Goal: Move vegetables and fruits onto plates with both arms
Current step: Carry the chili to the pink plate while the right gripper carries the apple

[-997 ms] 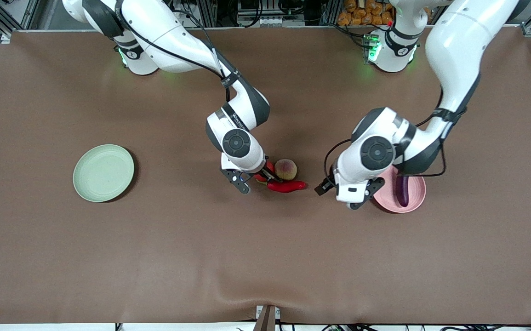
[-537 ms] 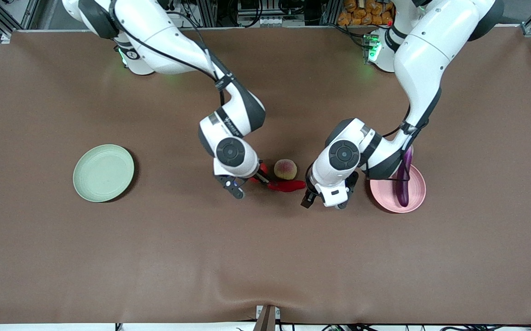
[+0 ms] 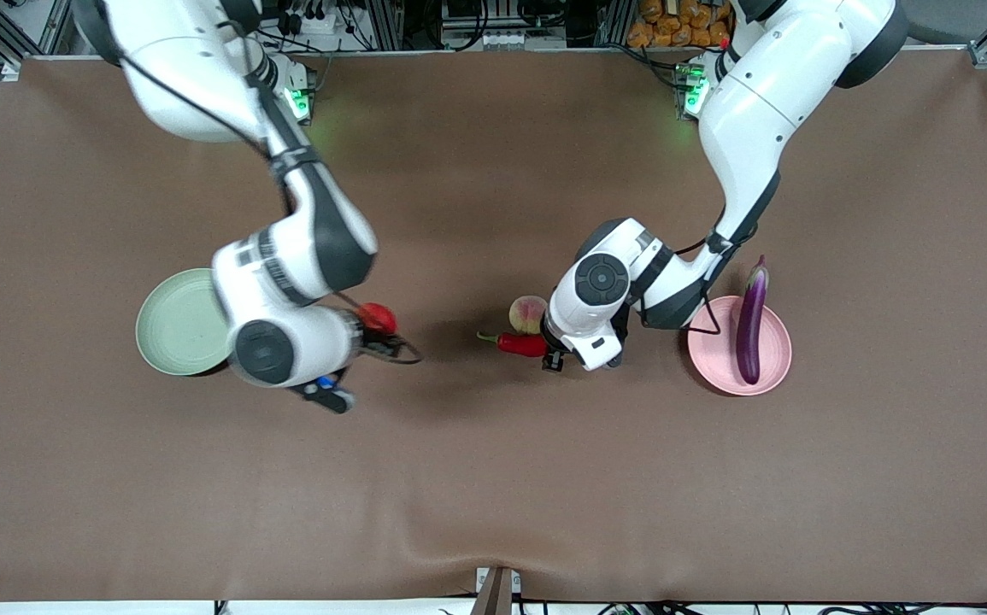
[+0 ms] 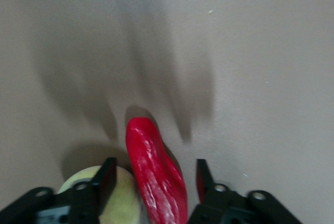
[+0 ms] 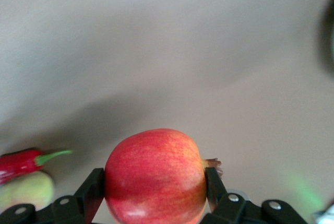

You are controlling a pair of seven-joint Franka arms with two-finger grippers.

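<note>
Pomegranate (image 5: 156, 174) is clamped in the right end effector (image 3: 373, 329), up over the counter (image 3: 493, 478) beside the green plate (image 3: 173, 329). Left end effector (image 4: 154, 179) straddles the chili (image 4: 156, 177), fingers (image 4: 104, 177) apart either side, not clamped, the peach (image 3: 527, 312) just beside it. Eggplant (image 3: 750, 312) lies on the pink plate (image 3: 715, 363).

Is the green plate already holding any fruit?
No, the green plate shows a bare surface, and the red fruit is in the right gripper beside it.
</note>
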